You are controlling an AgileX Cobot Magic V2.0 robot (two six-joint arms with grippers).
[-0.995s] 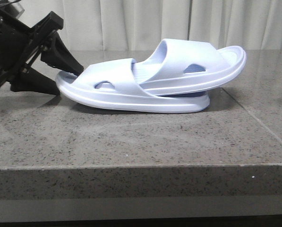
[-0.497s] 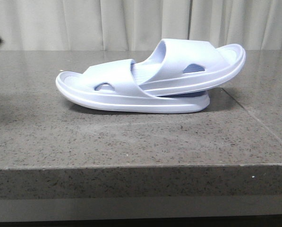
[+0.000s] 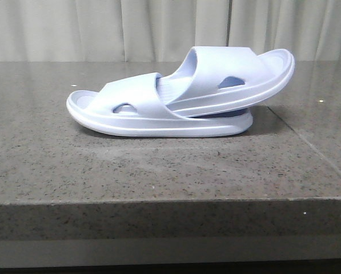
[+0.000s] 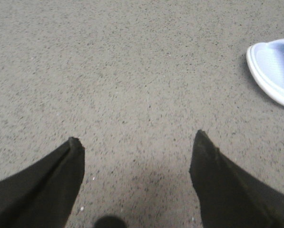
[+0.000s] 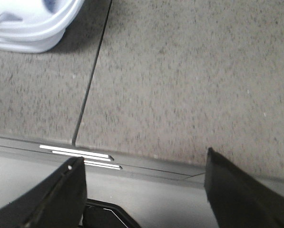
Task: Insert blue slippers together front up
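1. Neither arm is seen in the front view; each is shown only by its own wrist camera.
2. The left gripper (image 4: 137, 145) is held above bare speckled grey stone worktop (image 4: 132, 71), its two black jaws spread wide with nothing between them. Only a rounded end of one pale lavender-blue foam slipper (image 4: 275, 71) is caught at the right edge of that frame, well apart from the jaws.
3. The right gripper (image 5: 144, 164) is held over the worktop's edge, its black jaws likewise spread and empty. A dark seam (image 5: 92, 78) in the stone is seen running from the top of the frame down to that edge, and the white sole of a slipper (image 5: 32, 28) is seen in the upper left corner.
4. In the front view, the pair of pale lavender-blue foam slide slippers (image 3: 181, 100) is placed at the centre of the worktop (image 3: 159, 171). The lower slipper (image 3: 130, 111) lies flat; the upper slipper (image 3: 239, 77) is tucked under its strap and tilted up to the right.
5. Open stone is left on all sides of the pair, with the front edge of the worktop running across the lower part of the frame.
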